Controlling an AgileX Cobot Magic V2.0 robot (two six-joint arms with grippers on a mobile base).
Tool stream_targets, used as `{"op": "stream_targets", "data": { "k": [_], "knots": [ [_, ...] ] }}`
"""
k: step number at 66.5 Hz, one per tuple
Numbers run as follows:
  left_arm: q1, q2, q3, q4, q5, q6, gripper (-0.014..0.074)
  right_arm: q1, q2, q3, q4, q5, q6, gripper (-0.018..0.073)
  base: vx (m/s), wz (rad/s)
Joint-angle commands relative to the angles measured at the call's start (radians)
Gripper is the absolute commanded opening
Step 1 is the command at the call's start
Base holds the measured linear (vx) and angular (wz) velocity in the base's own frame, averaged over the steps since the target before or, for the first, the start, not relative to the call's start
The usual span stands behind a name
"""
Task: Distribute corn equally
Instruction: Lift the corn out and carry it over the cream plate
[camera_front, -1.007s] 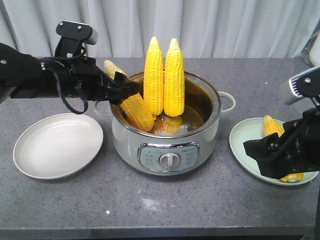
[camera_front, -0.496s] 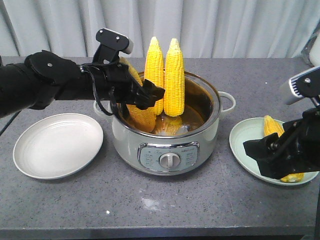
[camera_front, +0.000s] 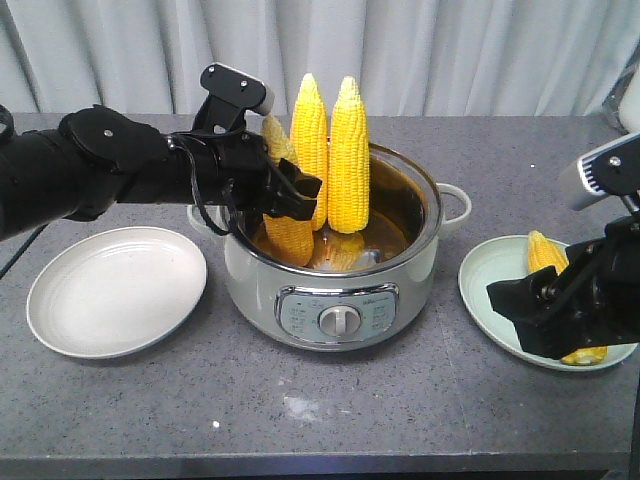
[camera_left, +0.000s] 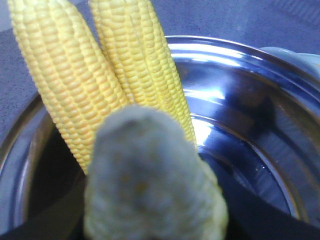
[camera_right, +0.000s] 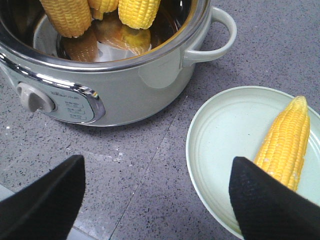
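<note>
over the pot (camera_front: 330, 290), left gripper (camera_front: 293, 193) clenches a leaning cob (camera_front: 289, 238) — right gripper (camera_right: 157, 166) spread wide.

Soft, even light fills the front view; the pot (camera_front: 340, 290) casts only a faint shadow on the desk (camera_front: 400, 420). In the left wrist view the nearest cob (camera_left: 150, 185), lower centre, is a grey out-of-focus blur, and glare streaks the pot's steel at right. The right wrist view is sharp.
</note>
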Motion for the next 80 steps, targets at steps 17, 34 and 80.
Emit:
{"op": "stream_targets", "data": {
  "k": [17,34,80],
  "knots": [
    [-0.003,-0.128,-0.110,-0.031,0.063,0.004,0.0185,-0.001,-0.016,-0.024,-0.008,-0.049,-0.002,0.0563,0.00,0.00],
    [-0.002,-0.243,-0.116,0.057,0.073,-0.019,0.0192,-0.001,-0.016,-0.024,-0.008,-0.049,-0.002,0.0563,0.00,0.00],
    [0.002,-0.434,-0.116,1.155,0.478,-1.051,0.0211,-0.001,-0.016,-0.024,-0.008,-0.048,-0.002,0.0563,0.00,0.00]
  ]
}}
